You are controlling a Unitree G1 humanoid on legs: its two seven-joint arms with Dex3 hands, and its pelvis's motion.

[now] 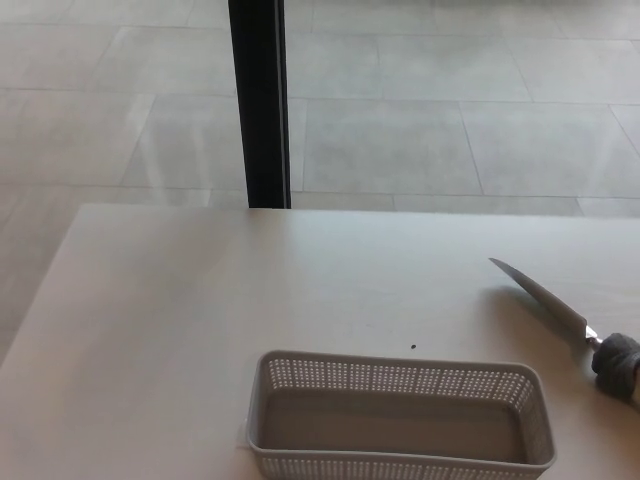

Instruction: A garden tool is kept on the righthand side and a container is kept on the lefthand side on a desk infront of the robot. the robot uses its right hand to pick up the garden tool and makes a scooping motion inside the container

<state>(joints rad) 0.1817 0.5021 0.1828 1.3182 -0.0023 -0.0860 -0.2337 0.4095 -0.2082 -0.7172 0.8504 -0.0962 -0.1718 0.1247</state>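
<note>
A garden tool (545, 300) with a long pointed metal blade lies flat on the white desk (200, 300) at the right, tip toward the upper left. Its grey handle (618, 365) runs out of the picture at the right edge. A grey perforated plastic container (400, 415), rectangular and empty, stands at the desk's near edge, left of the tool. Neither of my hands shows in the head view.
A black vertical post (258, 100) stands behind the desk's far edge, with a tiled floor (450, 120) beyond. A small dark speck (413, 348) marks the desk just behind the container.
</note>
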